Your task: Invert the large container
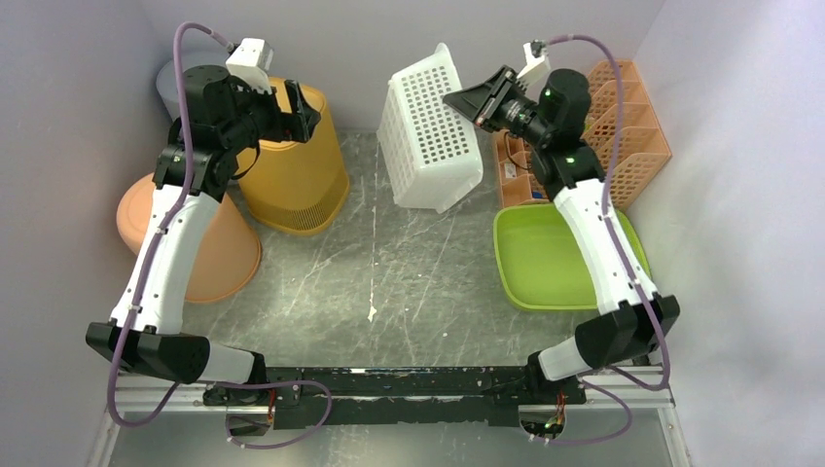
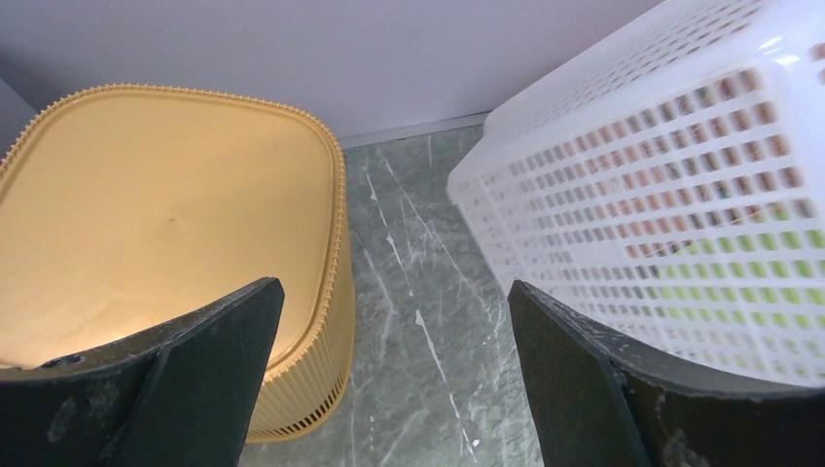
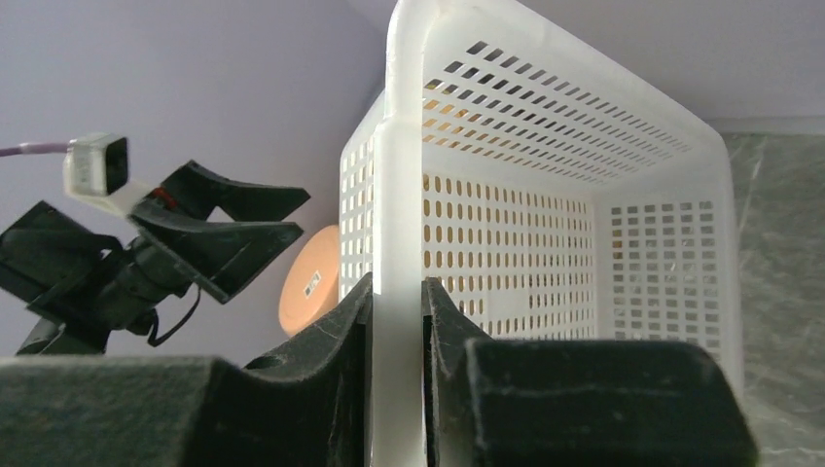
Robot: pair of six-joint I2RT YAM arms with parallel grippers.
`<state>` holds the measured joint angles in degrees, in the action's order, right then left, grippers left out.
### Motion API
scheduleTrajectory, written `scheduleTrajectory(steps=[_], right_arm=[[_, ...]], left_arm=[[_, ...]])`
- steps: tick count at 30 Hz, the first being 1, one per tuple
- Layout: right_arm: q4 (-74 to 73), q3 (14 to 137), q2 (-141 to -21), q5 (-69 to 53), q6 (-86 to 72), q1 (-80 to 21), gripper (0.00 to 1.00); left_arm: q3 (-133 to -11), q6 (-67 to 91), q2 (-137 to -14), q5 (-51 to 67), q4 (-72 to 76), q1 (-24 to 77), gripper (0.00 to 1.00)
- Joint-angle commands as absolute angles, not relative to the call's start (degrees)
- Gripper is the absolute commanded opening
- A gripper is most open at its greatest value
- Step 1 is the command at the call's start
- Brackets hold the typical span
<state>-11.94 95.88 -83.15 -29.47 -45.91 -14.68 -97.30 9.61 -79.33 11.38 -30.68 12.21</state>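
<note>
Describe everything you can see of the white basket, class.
The white basket is rectangular, apparently plastic, its walls pierced with rows of small slots, with a smooth thick rim. It looks empty. It is held tilted over the back of the table, its opening facing right, its lower edge apparently clear of the surface. The right gripper is clamped on the rim.

Top cam: overhead, wide. Wrist cams: close, facing fwd; all 3 share white basket.
</note>
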Motion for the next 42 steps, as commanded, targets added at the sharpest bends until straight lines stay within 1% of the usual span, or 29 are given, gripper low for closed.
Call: scheduleTrajectory(steps=[1,3,6,13,15,19,24,32,39,42], right_arm=[[8.2,92.6,-85.2,-29.7,-52.9,-16.6,0.0],[11.3,91.6,-86.4,-29.1,-53.8,-17.3,0.0],[19.2,88.3,-88.5,-30.1,-59.3,-17.5,0.0],[29.8,79.6,-91.7,-30.0,-69.1,-17.1,0.0],[27.9,78.5,-92.5,-29.8,-68.9,-16.8,0.0],[28.5,72.8,-93.1,-29.1,-69.3,-15.6,0.0],[26.6,66.3,-92.9,-28.7,-67.7,-12.4,0.0],[18.7,58.8,-92.7,-27.1,-58.1,-5.7,0.0],[14.7,59.6,-97.8,-25.6,-50.4,-3.2,0.0],[12.5,62.4,-102.1,-25.8,-47.6,-3.2,0.05]], left_arm=[[-100.1,8.7,-77.8,10.0,-32.0,12.6,0.99],[-100.2,8.6,-77.6,9.9,-32.1,12.6,0.99],[-100.2,8.5,-77.5,9.8,-32.1,12.6,0.99],[-99.6,7.3,-77.3,8.5,-32.6,12.6,0.99],[-99.4,7.1,-77.3,8.1,-32.7,12.6,0.99],[-99.3,6.8,-77.2,7.8,-32.8,12.6,0.99],[-99.1,6.3,-77.4,7.4,-32.9,12.6,0.99],[-98.4,6.3,-78.3,8.0,-32.3,12.6,0.99],[-97.3,6.7,-79.5,8.9,-31.7,12.6,0.99],[-97.0,6.7,-79.8,9.0,-31.4,12.6,0.99]])
